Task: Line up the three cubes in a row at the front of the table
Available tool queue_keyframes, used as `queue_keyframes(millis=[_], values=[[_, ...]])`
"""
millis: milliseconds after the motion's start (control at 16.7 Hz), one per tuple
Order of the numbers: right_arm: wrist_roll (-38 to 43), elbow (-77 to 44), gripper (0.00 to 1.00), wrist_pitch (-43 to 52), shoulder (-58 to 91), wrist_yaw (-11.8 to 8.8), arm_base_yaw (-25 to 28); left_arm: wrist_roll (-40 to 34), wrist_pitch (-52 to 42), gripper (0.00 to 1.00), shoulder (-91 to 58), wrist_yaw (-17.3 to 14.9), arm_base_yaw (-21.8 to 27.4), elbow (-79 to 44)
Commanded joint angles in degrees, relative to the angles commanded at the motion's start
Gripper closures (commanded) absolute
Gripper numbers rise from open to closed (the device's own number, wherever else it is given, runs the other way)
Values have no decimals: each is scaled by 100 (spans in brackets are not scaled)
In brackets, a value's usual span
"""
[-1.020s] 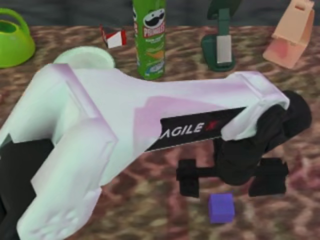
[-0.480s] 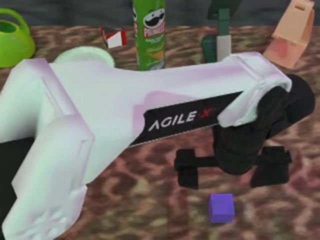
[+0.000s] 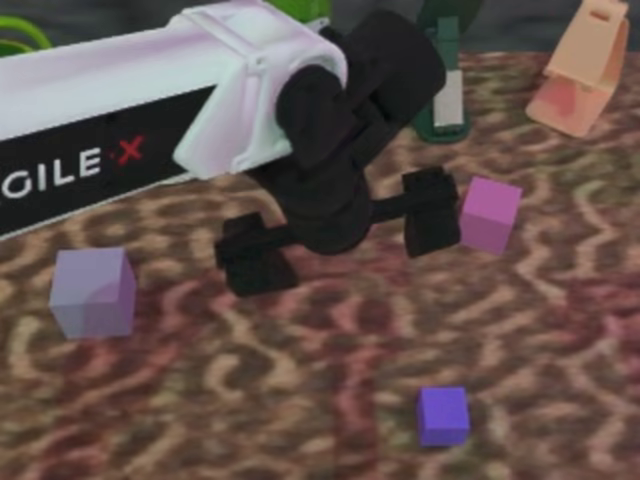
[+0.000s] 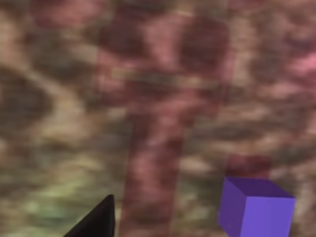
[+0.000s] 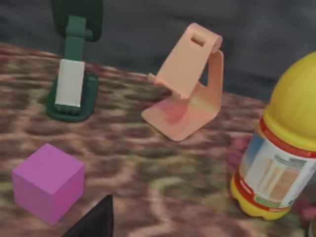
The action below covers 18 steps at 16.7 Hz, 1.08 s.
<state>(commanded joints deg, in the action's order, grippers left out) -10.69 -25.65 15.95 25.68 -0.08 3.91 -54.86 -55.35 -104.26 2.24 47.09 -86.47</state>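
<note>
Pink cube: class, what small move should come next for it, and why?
Probably the right arm should lower toward the pink cube, close in its wrist view and farther back than the violet cube at the front; the left gripper hangs open and empty.

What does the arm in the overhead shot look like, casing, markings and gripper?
The left arm has a glossy white casing tinted pale lilac, with a black panel lettered in white and a red X. Its wrist is rounded and black. The left gripper is matte black, with two blocky fingers on a crossbar. No cables show.
</note>
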Motion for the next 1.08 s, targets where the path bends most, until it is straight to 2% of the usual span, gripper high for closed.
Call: queue_keyframes(millis=[240,600,840,1080], values=[[-864,-2267,0,1339,2575,17,293,716,1104,0,2323,6,-1097,1911],[-2218,-5693,0,3514,6772,28,769,2424,2916,0,6087,-27,-2821,5116],[-3010,-7628,0,4751,9013,31,1051,3664,4008,0,8000,-84,-3740,6803],[-3620,-9207,0,5621,10583,34,1269,4740,4922,0,9474,-165,-4422,7975]])
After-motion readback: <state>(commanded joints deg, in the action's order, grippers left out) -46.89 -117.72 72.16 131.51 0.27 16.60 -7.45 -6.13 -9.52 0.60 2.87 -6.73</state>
